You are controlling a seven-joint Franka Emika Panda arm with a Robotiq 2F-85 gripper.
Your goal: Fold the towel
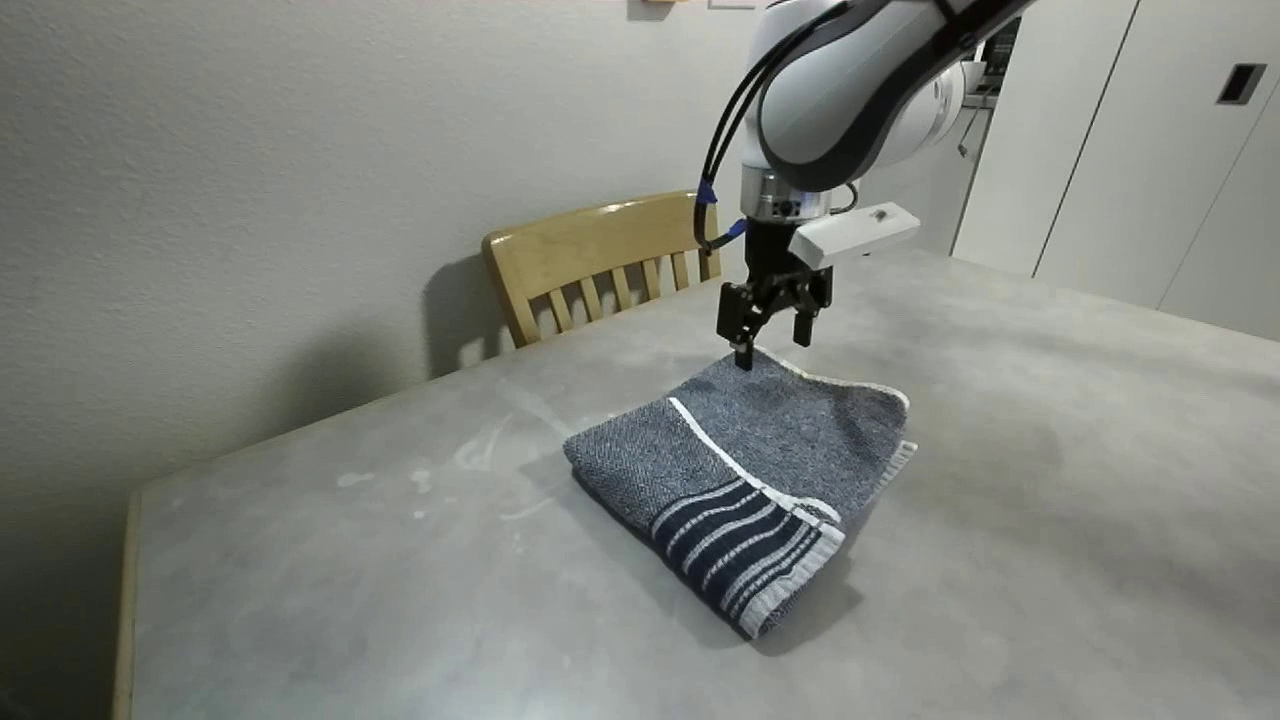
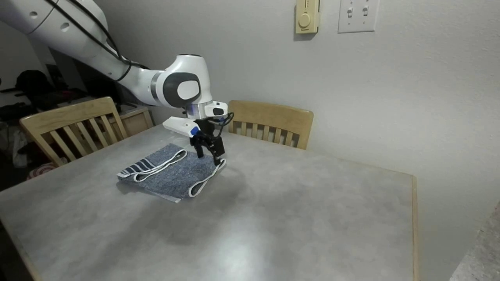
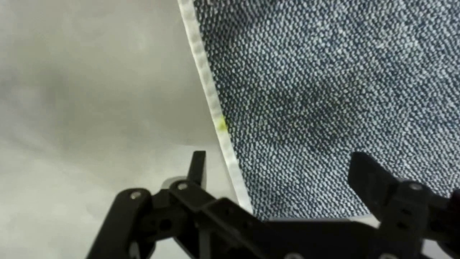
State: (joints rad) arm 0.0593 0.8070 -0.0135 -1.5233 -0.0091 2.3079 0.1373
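The towel (image 1: 820, 430), rectangular blue-grey woven cloth with white edging (image 3: 202, 64) and a yellow-green spot (image 3: 222, 124), lies partly folded on the grey, tan-edged desk (image 1: 400, 600); we see the black two-fingered pincer (image 1: 773, 350) spread wide at its corner.

From my remote station, I classify the site as a dining area, probably in a home; I cannot exclude a break room. Indicators: a broad grey table (image 2: 312, 210) with wood-toned edging; slat-backed wooden chairs (image 2: 269, 113) at its edges; a textured wall (image 2: 390, 97) carrying a thermostat-like dial unit (image 2: 307, 17) and a double light switch (image 2: 358, 17); tall white panels (image 1: 1120, 190) with a recessed pull (image 1: 1241, 84).
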